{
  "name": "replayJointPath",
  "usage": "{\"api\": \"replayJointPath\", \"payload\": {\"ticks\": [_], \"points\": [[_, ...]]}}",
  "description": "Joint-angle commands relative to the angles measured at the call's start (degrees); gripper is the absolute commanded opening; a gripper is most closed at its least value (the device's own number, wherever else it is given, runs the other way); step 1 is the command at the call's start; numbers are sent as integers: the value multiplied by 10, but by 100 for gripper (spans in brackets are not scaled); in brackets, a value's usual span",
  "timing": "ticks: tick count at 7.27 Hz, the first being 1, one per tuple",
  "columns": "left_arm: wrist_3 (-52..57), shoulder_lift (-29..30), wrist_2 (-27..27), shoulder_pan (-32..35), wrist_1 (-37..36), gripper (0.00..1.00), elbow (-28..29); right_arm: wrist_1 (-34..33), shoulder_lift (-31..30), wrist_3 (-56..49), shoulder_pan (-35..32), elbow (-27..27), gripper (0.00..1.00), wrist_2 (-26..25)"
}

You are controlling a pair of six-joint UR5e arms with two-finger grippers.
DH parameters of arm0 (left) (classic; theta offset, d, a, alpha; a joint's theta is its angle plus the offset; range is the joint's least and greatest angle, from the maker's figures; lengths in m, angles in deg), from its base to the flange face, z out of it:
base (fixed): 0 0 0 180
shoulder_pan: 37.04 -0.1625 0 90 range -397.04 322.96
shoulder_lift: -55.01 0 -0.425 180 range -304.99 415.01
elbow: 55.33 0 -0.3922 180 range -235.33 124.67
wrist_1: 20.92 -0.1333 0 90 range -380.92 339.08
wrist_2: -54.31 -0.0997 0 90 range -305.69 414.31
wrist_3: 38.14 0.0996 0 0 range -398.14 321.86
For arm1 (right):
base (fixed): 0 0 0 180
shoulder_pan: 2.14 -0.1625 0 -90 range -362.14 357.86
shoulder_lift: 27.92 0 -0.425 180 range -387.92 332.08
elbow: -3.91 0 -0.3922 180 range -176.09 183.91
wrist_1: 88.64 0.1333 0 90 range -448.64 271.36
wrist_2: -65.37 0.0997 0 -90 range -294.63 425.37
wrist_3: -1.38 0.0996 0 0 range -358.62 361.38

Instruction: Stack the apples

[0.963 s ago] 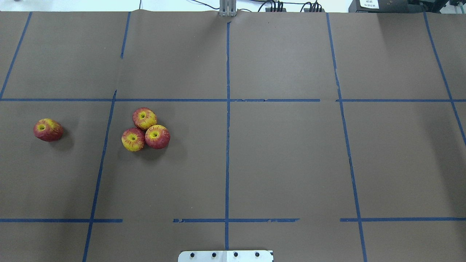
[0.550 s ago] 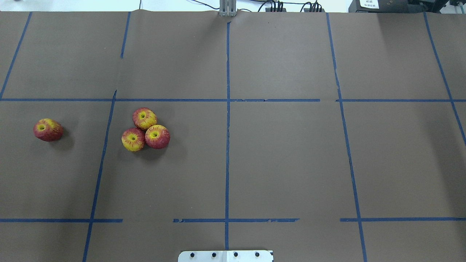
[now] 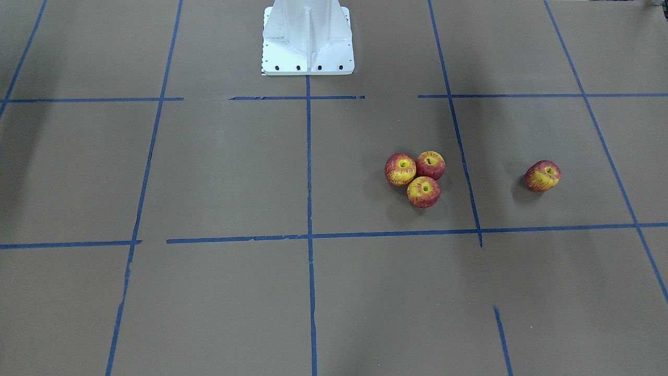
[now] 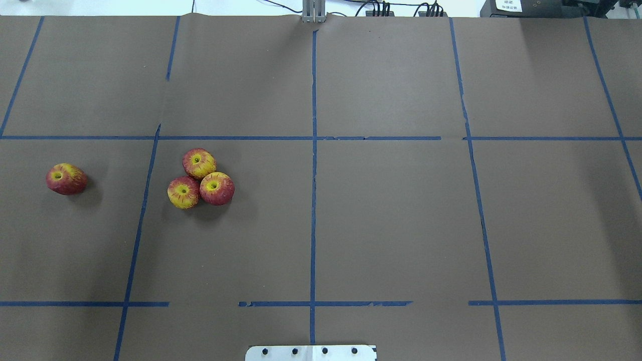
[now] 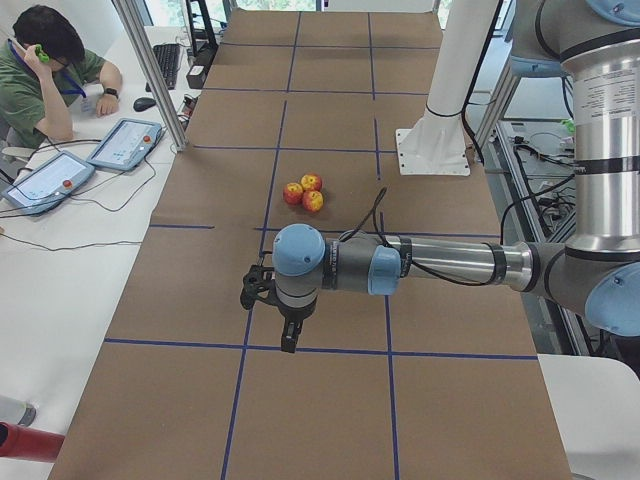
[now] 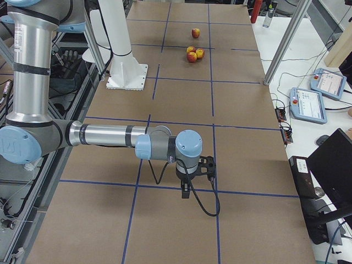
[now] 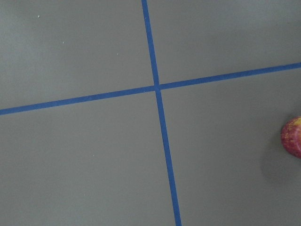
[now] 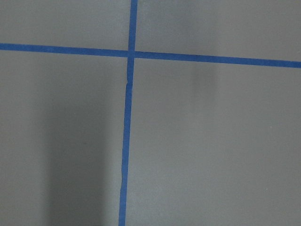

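Note:
Three apples sit touching in a cluster on the brown table: one (image 4: pixel 199 163) at the back, one (image 4: pixel 183 192) front left, one (image 4: pixel 216 188) front right. A fourth apple (image 4: pixel 66 179) lies alone, tilted, further left. The cluster (image 3: pixel 417 177) and the lone apple (image 3: pixel 543 176) also show in the front view. The left wrist view catches an apple's edge (image 7: pixel 292 136). My left gripper (image 5: pixel 289 343) hangs above the table, near the camera side of the cluster. My right gripper (image 6: pixel 186 192) hangs far from the apples (image 6: pixel 193 54). I cannot tell whether either is open.
The white robot pedestal (image 3: pixel 308 39) stands at the table's robot-side edge. Blue tape lines (image 4: pixel 313 150) grid the brown paper. An operator (image 5: pixel 50 70) and tablets (image 5: pixel 125 143) are at a side desk. A monitor (image 6: pixel 335 165) stands off the table.

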Motion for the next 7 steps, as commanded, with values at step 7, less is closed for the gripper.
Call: {"api": "replayJointPath", "payload": {"ticks": [7], "points": [[-448,72,-147,-277,264,100,89,0,0,0,0,0,100,1]]}}
